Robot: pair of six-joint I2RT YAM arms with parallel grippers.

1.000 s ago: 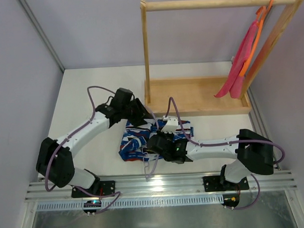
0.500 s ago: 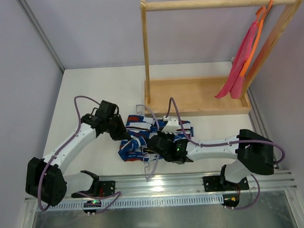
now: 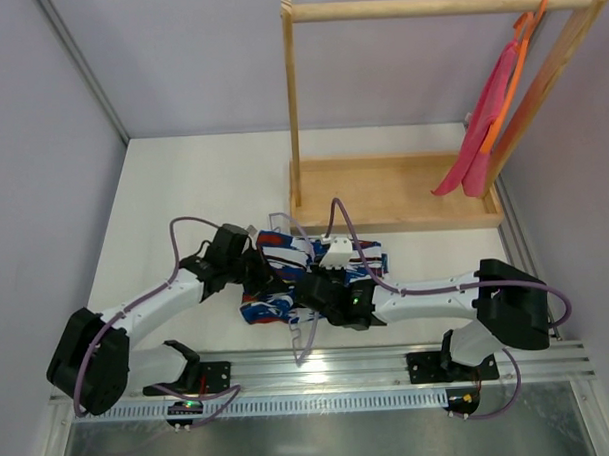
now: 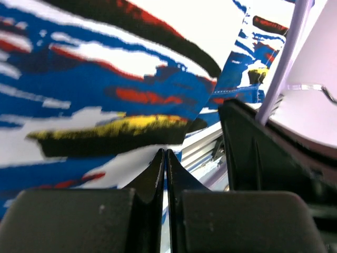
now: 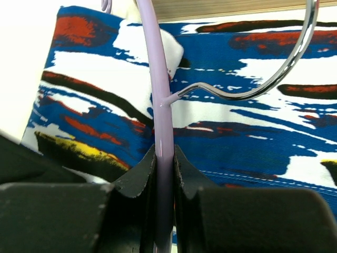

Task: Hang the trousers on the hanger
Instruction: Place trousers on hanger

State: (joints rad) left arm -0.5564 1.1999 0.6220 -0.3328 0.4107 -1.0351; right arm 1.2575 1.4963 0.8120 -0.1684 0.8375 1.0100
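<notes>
Left jaws: pressed fully together, tips meeting at the edge of the long soft royal-blue trousers with white, red, black and yellow patches (image 4: pixel 105 89). Cannot tell whether a fold is actually caught between them.

Right jaws: clamped on the shaft of the thin pale lavender plastic hanger (image 5: pixel 162 105), just below where the silver metal hook (image 5: pixel 263 84) branches off. Hanger held low over the cloth.

Trousers bunched mid-worktop (image 3: pixel 281 274) between the two arms, just near of the wooden rack base (image 3: pixel 383 190). Orange hanger with plain pink-red cloth (image 3: pixel 486 122) up on the rack's far right, well apart. White worktop (image 3: pixel 173 193) otherwise.

Step in hand, by judgement: taking a leg edge to feed over the hanger's lower bar.
- Lift a little first and check that cloth comes up; regrip deeper if the tips come away bare.
- Keep the hanger steady and level, with the bar clear of the heap, so the cloth can pass across.
- Draw slowly; slack fabric could snag the hook.

Against a second ago:
- Left arm (image 3: pixel 157 293) swung from the far-left side of the heap down to its left edge.
- Left jaws gone from part open to closed.
- Right arm and hanger hardly shifted.
</notes>
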